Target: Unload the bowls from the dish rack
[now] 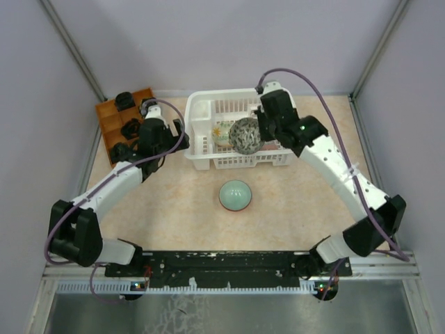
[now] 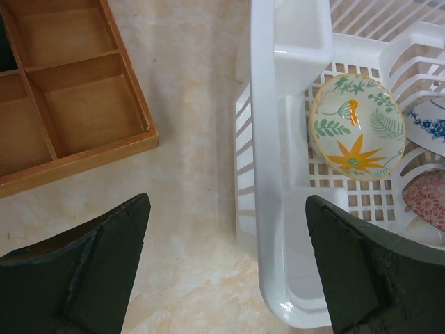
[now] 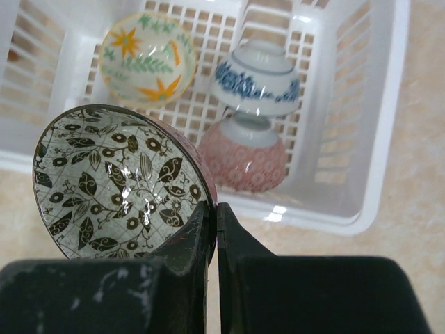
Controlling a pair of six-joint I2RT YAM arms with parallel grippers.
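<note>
The white dish rack [image 1: 201, 132] stands at the table's back middle. My right gripper [image 3: 215, 209] is shut on the rim of a dark grey-and-white patterned bowl [image 3: 118, 184], held above the rack's front part [image 1: 245, 135]. In the rack [image 3: 348, 139] lie a floral yellow-and-green bowl [image 3: 147, 56], a blue-and-white bowl [image 3: 257, 78] and a pink-red bowl [image 3: 243, 160]. A pale green bowl [image 1: 236, 195] sits upright on the table in front of the rack. My left gripper [image 2: 226, 268] is open and empty above the rack's left front corner [image 2: 278, 209]; the floral bowl [image 2: 357, 127] shows there too.
An orange-brown compartment tray [image 1: 115, 118] with small dark items stands at the back left, beside the left gripper; its empty compartments show in the left wrist view [image 2: 76, 90]. Grey walls enclose the table on the left, right and back.
</note>
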